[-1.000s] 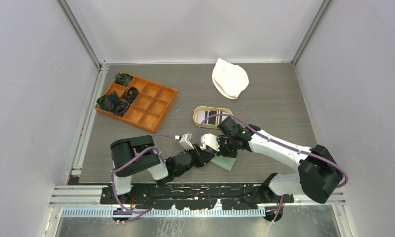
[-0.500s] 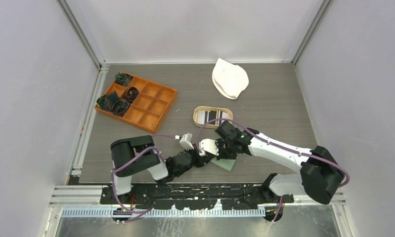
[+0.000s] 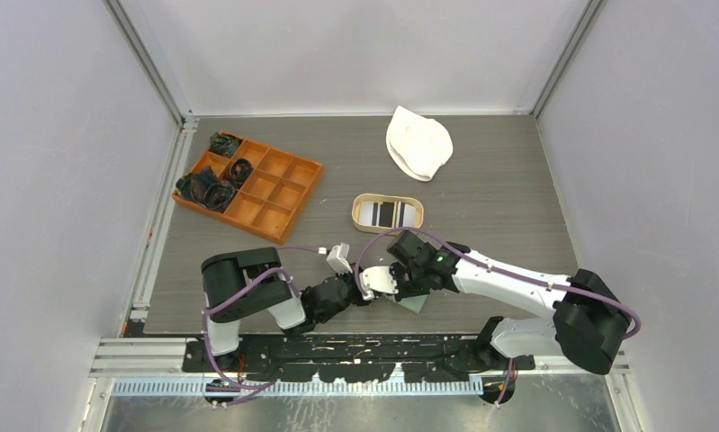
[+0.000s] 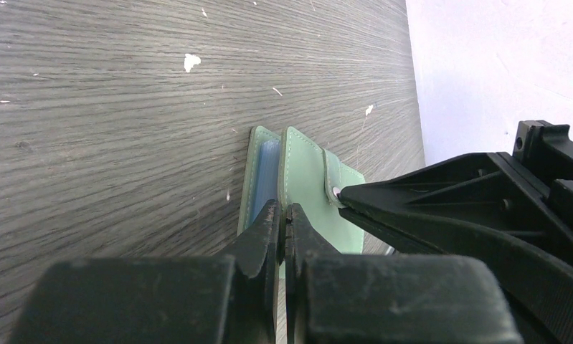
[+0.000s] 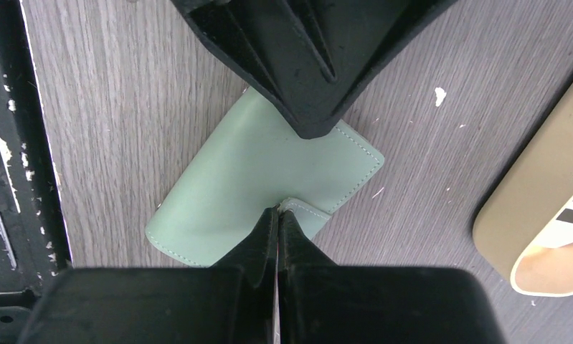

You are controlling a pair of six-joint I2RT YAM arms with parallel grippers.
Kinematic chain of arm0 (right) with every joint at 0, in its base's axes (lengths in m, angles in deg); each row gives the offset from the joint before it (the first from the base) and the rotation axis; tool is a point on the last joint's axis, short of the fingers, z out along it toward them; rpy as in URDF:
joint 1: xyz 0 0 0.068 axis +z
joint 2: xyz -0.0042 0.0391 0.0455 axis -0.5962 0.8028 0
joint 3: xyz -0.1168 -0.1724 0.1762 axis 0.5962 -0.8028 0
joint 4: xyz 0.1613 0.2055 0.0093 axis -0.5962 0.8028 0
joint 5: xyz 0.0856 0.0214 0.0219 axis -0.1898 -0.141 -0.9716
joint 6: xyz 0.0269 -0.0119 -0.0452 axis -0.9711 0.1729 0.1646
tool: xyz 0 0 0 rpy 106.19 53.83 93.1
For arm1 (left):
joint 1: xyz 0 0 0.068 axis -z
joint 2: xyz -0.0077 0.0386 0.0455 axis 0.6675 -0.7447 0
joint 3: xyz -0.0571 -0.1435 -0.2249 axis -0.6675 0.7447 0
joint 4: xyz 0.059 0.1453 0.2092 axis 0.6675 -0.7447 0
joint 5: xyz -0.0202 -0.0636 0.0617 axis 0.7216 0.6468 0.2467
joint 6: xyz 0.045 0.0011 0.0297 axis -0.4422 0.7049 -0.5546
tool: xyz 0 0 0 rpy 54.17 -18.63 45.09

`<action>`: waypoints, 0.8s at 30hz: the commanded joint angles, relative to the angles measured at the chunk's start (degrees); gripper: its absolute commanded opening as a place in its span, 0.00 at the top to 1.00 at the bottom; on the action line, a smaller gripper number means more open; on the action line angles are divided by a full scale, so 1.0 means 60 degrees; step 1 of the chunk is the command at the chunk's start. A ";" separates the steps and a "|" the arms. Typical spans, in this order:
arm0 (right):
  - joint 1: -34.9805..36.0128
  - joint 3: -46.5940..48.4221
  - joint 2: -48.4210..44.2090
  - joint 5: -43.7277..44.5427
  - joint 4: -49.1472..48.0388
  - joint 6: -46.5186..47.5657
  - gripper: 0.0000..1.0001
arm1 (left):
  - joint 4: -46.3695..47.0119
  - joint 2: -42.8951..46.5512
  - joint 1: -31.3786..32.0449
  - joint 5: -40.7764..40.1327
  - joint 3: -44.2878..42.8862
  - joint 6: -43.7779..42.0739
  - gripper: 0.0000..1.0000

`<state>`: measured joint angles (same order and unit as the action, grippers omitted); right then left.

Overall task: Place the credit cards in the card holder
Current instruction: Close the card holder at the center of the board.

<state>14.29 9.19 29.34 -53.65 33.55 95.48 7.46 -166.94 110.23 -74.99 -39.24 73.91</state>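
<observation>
**A:** How does the left gripper (image 4: 282,215) stand?

**B:** Its jaws are pressed together with barely a slit between them. The tips sit right at the edge of the card holder (image 4: 302,172), against its cover. I cannot tell whether any of the cover is pinched.

**A:** And the right gripper (image 5: 278,213)?

**B:** Closed as well, with its tips down at the snap tab (image 5: 305,209). I can't make out whether the tab is actually held.

**A:** Where is the holder?

**B:** It lies flat on the table (image 4: 111,107) near the front edge, between the two grippers. It is folded, with pale blue pockets just showing along one side.

**A:** How will it handle?

**B:** Light and soft, I'd judge, so it would likely slide or flop under a one-sided push. It looks best to pin one cover and lift the other by its stitched edge or the tab.

**A:** The credit cards (image 3: 387,213)?

**B:** They are in the oval tan tray (image 3: 360,209), a little beyond the holder. They look thin, stiff and slick. Lying flat they offer little to hold, so I'd take one by an edge.
</observation>
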 commanded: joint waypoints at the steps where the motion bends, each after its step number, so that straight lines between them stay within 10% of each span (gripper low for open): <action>1: 0.0533 -0.0548 0.0188 -0.0823 0.0997 0.0109 0.99 | 0.0360 0.0035 0.0030 -0.0214 0.0033 -0.0121 1.00; 24: 0.1014 -0.1242 0.0436 -0.0596 0.1358 0.0762 0.99 | 0.1260 0.0284 0.0015 -0.0335 0.0502 -0.0438 0.91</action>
<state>19.08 6.79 28.75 -49.89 32.22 99.09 9.86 -166.94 110.49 -74.83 -37.64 73.50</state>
